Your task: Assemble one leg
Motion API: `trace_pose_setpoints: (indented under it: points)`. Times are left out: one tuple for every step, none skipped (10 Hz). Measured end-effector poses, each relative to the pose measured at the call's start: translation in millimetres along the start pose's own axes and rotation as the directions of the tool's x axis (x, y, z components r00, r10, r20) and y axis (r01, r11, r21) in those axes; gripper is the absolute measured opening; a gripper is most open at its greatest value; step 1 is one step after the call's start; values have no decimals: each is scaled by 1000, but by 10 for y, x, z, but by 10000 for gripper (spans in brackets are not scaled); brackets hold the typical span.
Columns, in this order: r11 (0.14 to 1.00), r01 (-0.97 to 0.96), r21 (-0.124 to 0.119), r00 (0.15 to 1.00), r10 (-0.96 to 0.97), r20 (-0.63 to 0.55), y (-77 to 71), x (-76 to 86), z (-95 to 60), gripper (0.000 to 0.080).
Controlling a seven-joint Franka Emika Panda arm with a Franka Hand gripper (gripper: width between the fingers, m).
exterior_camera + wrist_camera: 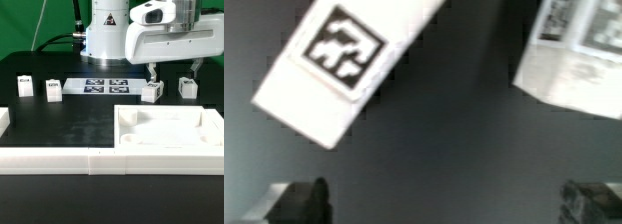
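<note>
Hanging spread wide with nothing between them, the jaws of the gripper [171, 74] hover above the black surface [90, 125]. In the wrist view the two fingertips [299, 200] show far apart, with only bare surface between them.

Just below the gripper in the exterior view stand two small tagged blocks, neither touched. They are the leg [152, 93], toward the exterior view's left, and a second leg [187, 87], toward its right. The wrist view shows a tagged block [340, 60] lying askew to the jaws and another white piece [574, 60] near it; I cannot tell which is which.

Nearer the camera lies the tray-like part [165, 125]. The marker board [105, 86] sits further to the exterior view's left, with two more legs [53, 90] beyond it.

The step in hand looks like the approach to picking up a leg. For the next move, I judge, the wrist must turn to square the jaws with one leg and centre over it, then descend and close.
</note>
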State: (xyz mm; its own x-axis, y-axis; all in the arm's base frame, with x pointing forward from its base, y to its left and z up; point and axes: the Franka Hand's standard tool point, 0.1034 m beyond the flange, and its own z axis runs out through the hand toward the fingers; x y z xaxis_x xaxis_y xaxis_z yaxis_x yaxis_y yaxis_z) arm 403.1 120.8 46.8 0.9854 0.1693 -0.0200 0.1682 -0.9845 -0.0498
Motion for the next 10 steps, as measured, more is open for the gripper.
trace_pose_setpoints:
  points:
    - [999, -52, 3, 999, 52, 1, -67, -8, 2, 649]
    - [992, -125, 9, 992, 125, 2, -70, -9, 3, 649]
    - [988, -152, 11, 988, 152, 3, -70, -9, 3, 649]
    - [990, -140, 11, 990, 140, 4, -69, -11, 4, 649]
    - [990, -138, 6, 990, 137, 40, -66, -32, 7, 649]
    - [990, -143, 6, 989, 143, 42, -76, -30, 7, 649]
    - [988, -154, 3, 985, 154, 80, -132, -123, 39, 649]
    - [989, -145, -12, 970, 145, 193, -209, -266, 50, 649]
    - [990, -142, -15, 951, 140, 275, -264, -274, 39, 649]
    - [991, -133, -14, 937, 130, 324, -279, -262, 61, 649]
